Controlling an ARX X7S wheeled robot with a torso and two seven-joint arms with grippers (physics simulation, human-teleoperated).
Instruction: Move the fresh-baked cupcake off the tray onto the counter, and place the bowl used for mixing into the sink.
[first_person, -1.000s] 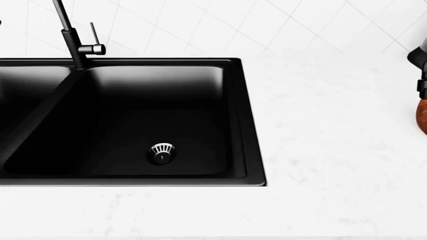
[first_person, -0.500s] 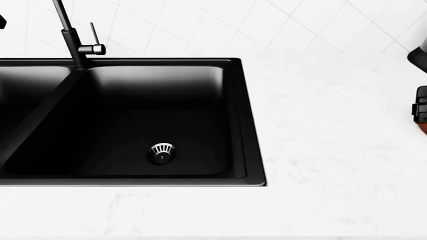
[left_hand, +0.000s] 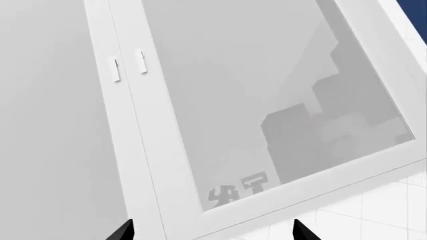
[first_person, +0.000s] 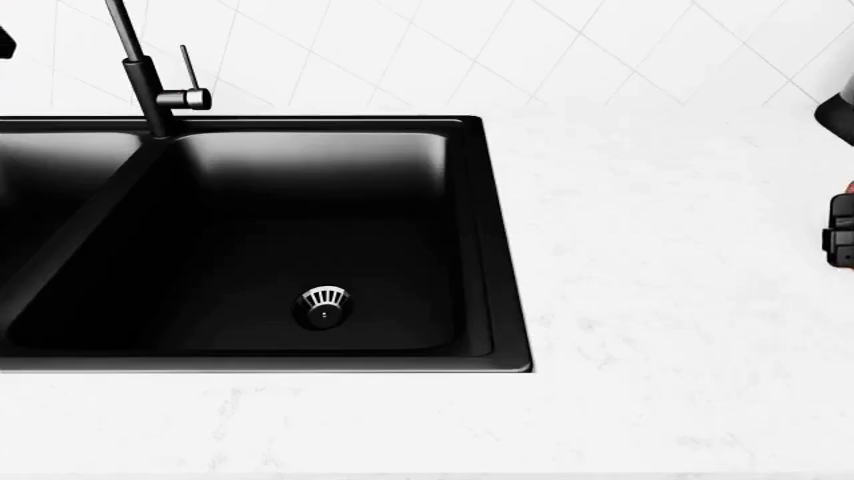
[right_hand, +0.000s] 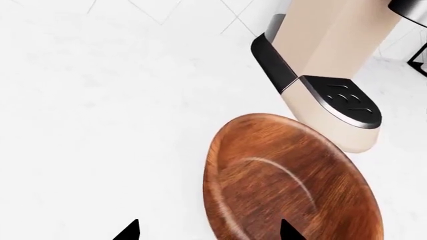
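Marble-look bench (first_person: 667, 300) filled the right half and near edge of the head view, with the matte black sink (first_person: 470, 250) set into it at the left. Its right basin showed a round metal drain (first_person: 323, 305) near the front, and the tall black tap (first_person: 144, 70) rose from the back rim where the two basins met. White diagonal tiles (first_person: 534, 50) covered the wall behind.

At the far right edge of the head view only a dark block of the right arm (first_person: 841, 232) showed, with a sliver of reddish brown just above it.

In the right wrist view the bowl (right_hand: 293, 180) sat on the white bench, round, reddish-brown, its smooth inside facing up. The right end effector (right_hand: 208, 231) hung over it with its two black fingertips (right_hand: 128, 232) spread apart, one over bare bench and the other over the bowl's inside; neither could be seen to touch the wood. Just beside the bowl's far rim stood a beige appliance with a black and metal base (right_hand: 333, 90).

The left wrist view looked at a white cabinet with frosted glass doors (left_hand: 267, 100) and small white handles (left_hand: 128, 66). The left end effector (left_hand: 212, 231) had its black fingertips (left_hand: 121, 232) wide apart, holding nothing.

Cupcake and tray appeared in none of the views.
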